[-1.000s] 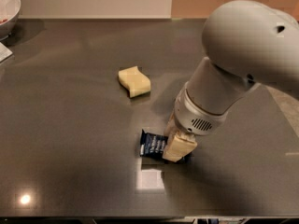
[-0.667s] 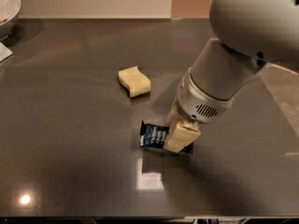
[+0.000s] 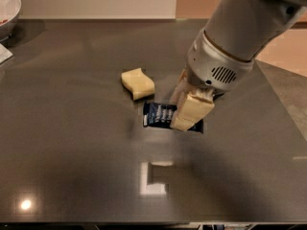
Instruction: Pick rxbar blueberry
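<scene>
Worktop [image 3: 72, 143]: a dark grey glossy surface is carrying everything; its near part is throwing back a pale squarish glare [image 3: 154, 178] from a light overhead.

Rxbar blueberry [image 3: 158, 114]: it is held in the end effector above the middle of the worktop, just far of the glare, with its length running left to right and well inside the arm's reach.

Look of the bar: a dark navy wrapper is showing rows of white print across its left half. The right half is sitting under the end effector, with the tip of that end showing past it.

End effector [image 3: 186, 119]: it is gripping the right part of the bar, its cream-coloured tip appearing to touch the wrapper. It is closed on the bar.

Reason for the pose: it is holding the bar steeply from above, probably because a thin flat packet is offering only its edges to grip.

Arm [image 3: 240, 28]: the white wrist is slanting in from the far right.

Sponge [image 3: 137, 83]: the pale yellow wavy block is resting just far-left of the bar, apart from it.

Bowl [image 3: 8, 8]: it is sitting at the far left corner, well apart.
</scene>
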### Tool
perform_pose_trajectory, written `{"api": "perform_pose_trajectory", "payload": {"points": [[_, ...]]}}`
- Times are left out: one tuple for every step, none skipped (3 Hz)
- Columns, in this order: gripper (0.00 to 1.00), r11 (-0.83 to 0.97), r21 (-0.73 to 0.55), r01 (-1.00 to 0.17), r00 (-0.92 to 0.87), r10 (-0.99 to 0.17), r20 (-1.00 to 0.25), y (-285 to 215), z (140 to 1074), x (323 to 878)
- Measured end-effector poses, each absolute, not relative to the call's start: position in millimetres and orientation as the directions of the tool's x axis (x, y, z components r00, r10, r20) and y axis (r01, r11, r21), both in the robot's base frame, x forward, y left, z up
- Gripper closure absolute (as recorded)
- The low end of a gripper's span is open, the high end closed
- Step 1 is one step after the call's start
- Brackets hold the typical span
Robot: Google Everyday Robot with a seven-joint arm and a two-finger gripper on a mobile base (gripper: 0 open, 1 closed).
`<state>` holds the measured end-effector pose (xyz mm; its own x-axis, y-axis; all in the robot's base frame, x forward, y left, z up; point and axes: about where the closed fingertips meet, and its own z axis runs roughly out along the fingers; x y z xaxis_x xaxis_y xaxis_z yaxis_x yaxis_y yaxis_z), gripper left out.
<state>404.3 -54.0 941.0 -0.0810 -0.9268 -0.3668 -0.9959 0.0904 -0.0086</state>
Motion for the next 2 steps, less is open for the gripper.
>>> {"api": "perform_pose_trajectory", "payload": {"points": [[1.00,0.068,-0.056,-0.996,-0.040,-0.917,-0.397,-55.5,979.0,416.1],[1.00,0.068,-0.061,-0.996,-0.038,-0.916,-0.399,-54.8,980.1,416.6]]}}
